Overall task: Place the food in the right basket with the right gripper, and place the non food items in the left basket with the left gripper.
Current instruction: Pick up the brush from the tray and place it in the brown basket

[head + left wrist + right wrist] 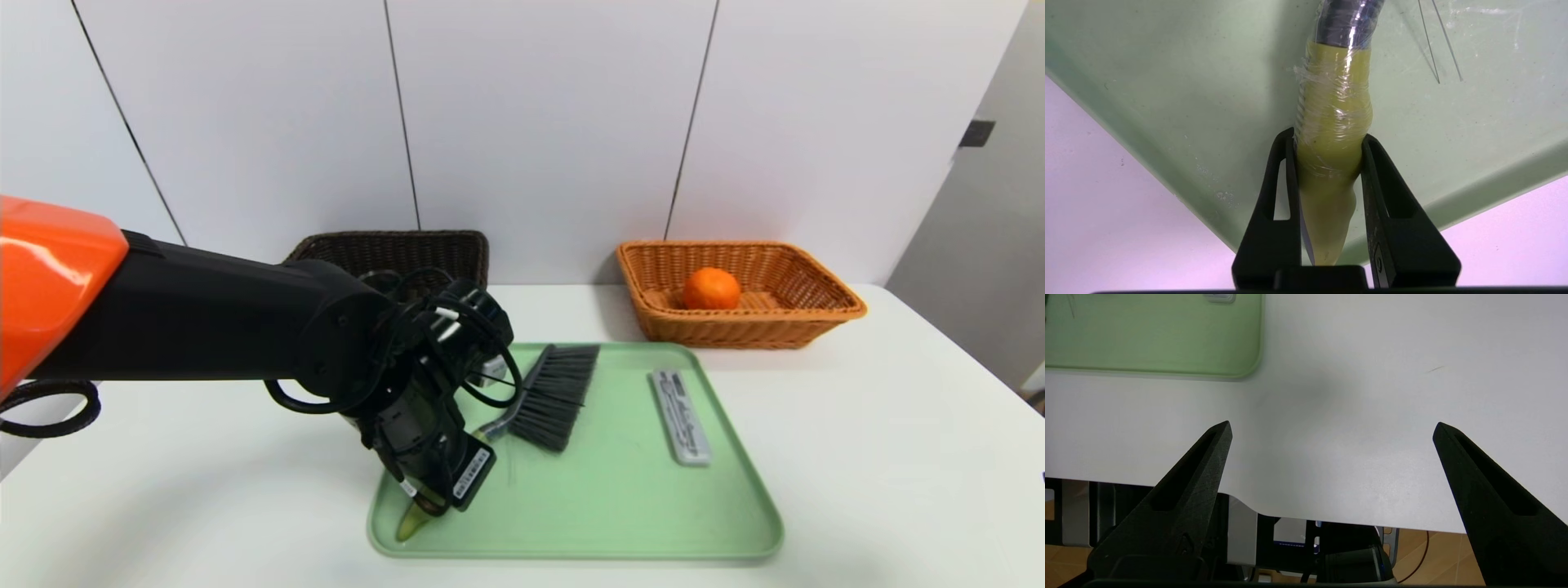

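Left gripper (1327, 163), lowered over the near-left corner of the green tray (620, 506), fingers (1286, 175) clamped on either side of the yellow-green handle (1333, 134) of the brush (551, 396). Handle wrapped in clear film, lying on the tray floor; dark bristle head angled toward the tray's far edge. Grey rectangular bar (679, 416) flat on the tray, to the right of the brush and apart from it. Behind the arm, dark wicker left basket (408, 249); contents hidden. At far right, orange wicker right basket (808, 306) containing one orange (711, 289). Right gripper (1331, 437) spread wide, holding nothing, above the bare white table (1351, 416) near its front edge, beside the tray's near-right corner.
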Controlling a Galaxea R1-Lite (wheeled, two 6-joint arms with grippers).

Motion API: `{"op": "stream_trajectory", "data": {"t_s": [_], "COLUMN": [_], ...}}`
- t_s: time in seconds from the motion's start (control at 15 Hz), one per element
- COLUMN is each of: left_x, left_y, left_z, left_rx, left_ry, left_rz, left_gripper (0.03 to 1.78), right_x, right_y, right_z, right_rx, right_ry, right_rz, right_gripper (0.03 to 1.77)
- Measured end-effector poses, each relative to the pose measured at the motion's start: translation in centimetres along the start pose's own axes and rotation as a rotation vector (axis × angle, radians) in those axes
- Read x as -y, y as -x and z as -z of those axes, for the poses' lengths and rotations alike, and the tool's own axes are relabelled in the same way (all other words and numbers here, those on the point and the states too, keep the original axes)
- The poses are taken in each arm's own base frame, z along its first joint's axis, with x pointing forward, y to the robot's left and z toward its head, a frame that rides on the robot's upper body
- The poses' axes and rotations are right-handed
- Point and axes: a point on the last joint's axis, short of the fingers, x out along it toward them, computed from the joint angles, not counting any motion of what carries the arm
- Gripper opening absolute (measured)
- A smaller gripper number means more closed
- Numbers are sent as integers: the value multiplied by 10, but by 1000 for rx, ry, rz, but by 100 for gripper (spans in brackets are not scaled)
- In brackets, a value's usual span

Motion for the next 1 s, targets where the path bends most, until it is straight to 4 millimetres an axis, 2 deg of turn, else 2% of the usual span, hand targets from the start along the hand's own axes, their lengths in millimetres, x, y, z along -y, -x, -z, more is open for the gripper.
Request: {"op": "stream_trajectory", "data": {"t_s": [1.0], "left_x": [3], "left_y": [55], "left_z": [9], "left_rx": [114], "left_ry": [-6], "left_rz": [25], "left_gripper": [44], "right_x": [0], "right_y": [1], "right_z": [0], "right_rx": [6], "right_ry": [9], "right_rz": [0], "right_gripper": [170]}}
